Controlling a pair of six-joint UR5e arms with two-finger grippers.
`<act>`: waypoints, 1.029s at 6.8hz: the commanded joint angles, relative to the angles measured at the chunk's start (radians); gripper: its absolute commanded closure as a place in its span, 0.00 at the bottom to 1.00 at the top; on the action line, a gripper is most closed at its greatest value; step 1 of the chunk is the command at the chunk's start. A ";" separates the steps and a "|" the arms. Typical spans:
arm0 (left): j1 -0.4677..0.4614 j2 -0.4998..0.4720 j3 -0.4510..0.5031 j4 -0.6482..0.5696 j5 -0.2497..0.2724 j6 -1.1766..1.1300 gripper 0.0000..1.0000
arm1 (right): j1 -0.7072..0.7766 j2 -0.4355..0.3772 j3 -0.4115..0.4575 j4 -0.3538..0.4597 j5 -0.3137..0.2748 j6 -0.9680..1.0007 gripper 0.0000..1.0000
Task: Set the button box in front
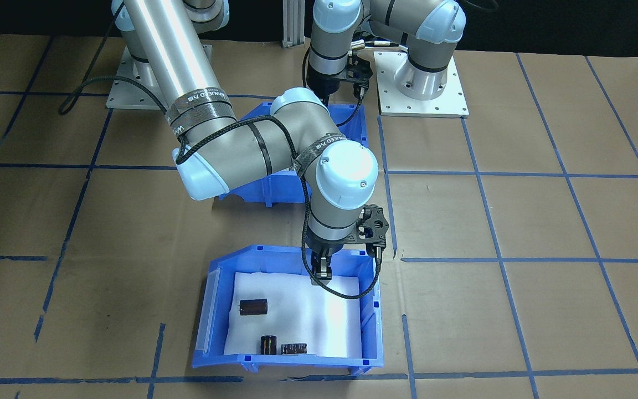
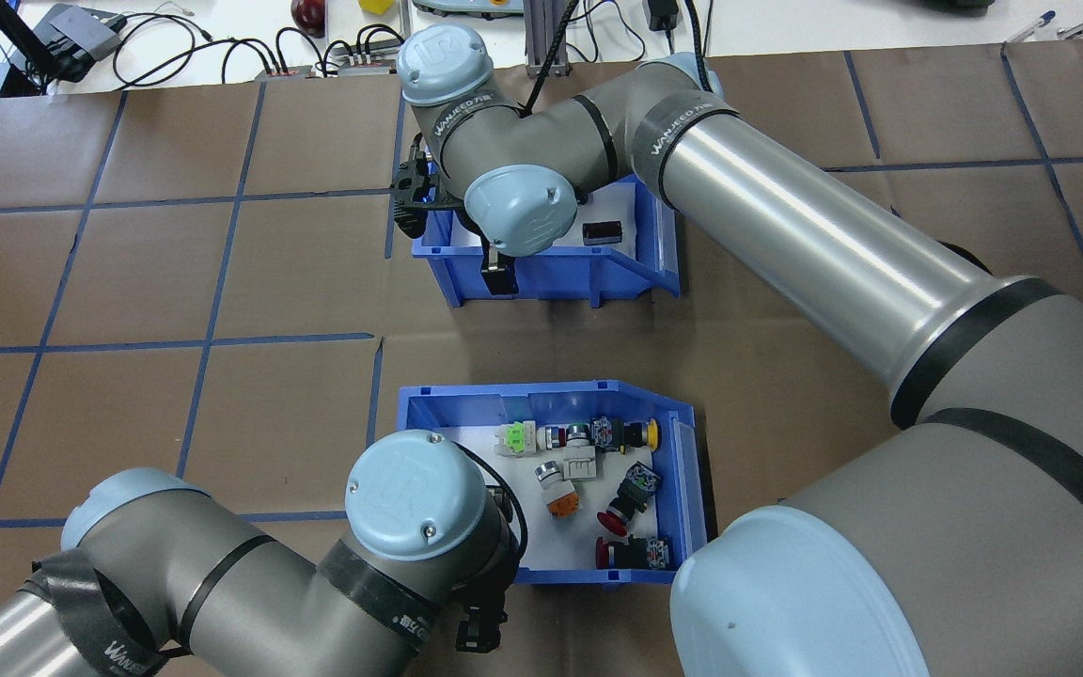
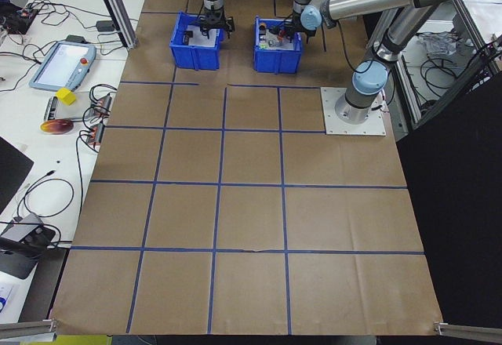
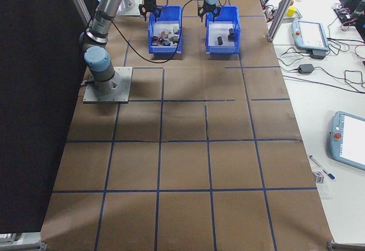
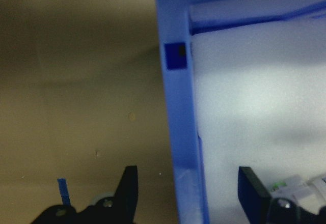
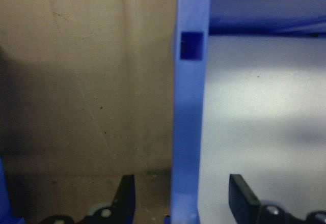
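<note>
Both end effectors gape, straddling bin walls; arms hide button box (image 2: 673, 442) corners.

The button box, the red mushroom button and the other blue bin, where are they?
button box (image 2: 429, 406): overhead exterior view, on its blue back wall.
red mushroom button (image 2: 609, 523): overhead exterior view, on its red head.
capacitor bin (image 1: 374, 321): exterior front-facing view, on its side wall.

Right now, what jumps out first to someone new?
Two blue bins mid-table, an arm at each. The left gripper straddles the wall of the button box, open; the right gripper straddles the wall of the capacitor bin, also open. Colourful push-buttons crowd the near bin.
</note>
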 commanded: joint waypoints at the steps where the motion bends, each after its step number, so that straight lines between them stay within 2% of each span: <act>1: 0.000 -0.022 0.001 0.046 -0.002 -0.005 0.48 | 0.001 0.001 0.003 -0.008 -0.051 -0.006 0.83; 2: 0.000 -0.033 0.003 0.056 0.000 -0.005 0.48 | -0.001 -0.004 -0.005 -0.009 -0.070 -0.009 0.94; 3: 0.000 -0.033 0.003 0.056 0.000 0.001 0.48 | -0.010 -0.013 -0.019 -0.011 -0.071 -0.010 0.95; 4: 0.000 -0.034 0.000 0.057 -0.005 -0.005 0.59 | -0.027 -0.051 -0.014 -0.005 -0.071 -0.010 0.95; 5: 0.000 -0.035 0.000 0.057 -0.009 -0.024 0.75 | -0.050 -0.087 -0.008 0.008 -0.071 -0.013 0.95; 6: 0.000 -0.035 -0.002 0.057 -0.090 -0.032 0.91 | -0.100 -0.116 -0.004 0.009 -0.067 -0.024 0.95; 7: 0.001 0.002 0.006 0.054 -0.100 -0.031 1.00 | -0.154 -0.143 0.001 0.040 -0.067 -0.094 0.95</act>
